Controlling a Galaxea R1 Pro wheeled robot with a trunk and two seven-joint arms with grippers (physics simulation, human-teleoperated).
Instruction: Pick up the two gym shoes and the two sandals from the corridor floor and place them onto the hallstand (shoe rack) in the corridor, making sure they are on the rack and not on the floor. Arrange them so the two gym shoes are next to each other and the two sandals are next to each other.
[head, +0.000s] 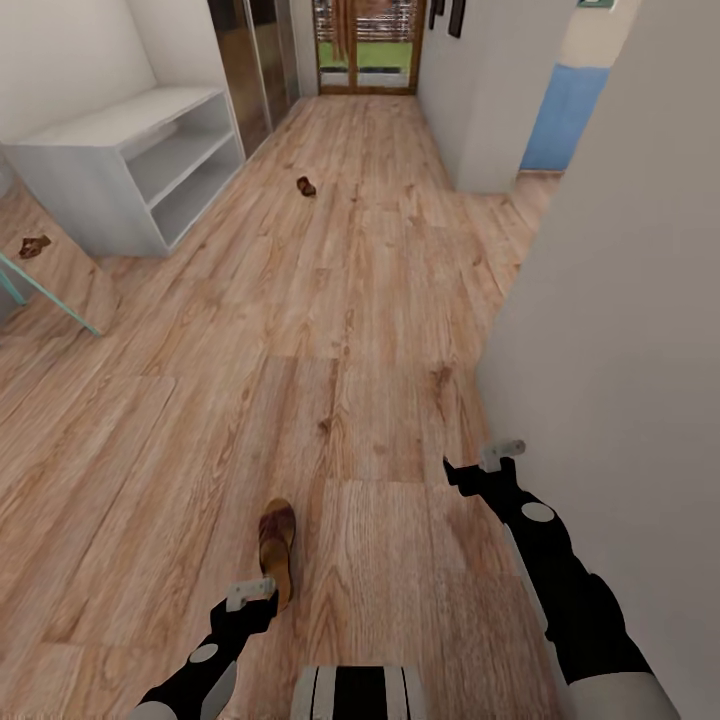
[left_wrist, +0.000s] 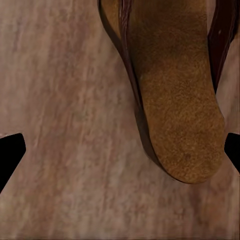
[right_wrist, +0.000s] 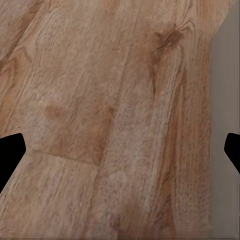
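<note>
The near sandal (head: 277, 551) lies on the corridor floor (head: 360, 330) just in front of the left hand (head: 250, 594), almost touching it in the head view, and a little to its right. Its long axis runs straight away from the robot, along the planks. In the left wrist view the rounded end of the sandal (left_wrist: 182, 115) sits between the two dark fingertips, closer to one of them, so I judge the hand must shift a little sideways before it goes down. The left hand is spread open and holds nothing.

The sandal is brown leather with a tan, rough footbed and a dark strap along its edges.

The right hand (head: 490, 462) is farther from it, near the grey wall (head: 620, 300), over bare floor (right_wrist: 100, 125); it is also open and empty. So the left arm is the nearer one.

A second sandal (head: 306, 186) lies far ahead on the floor. A pale low shelf unit (head: 140, 165) stands at the left, well apart from both.
</note>
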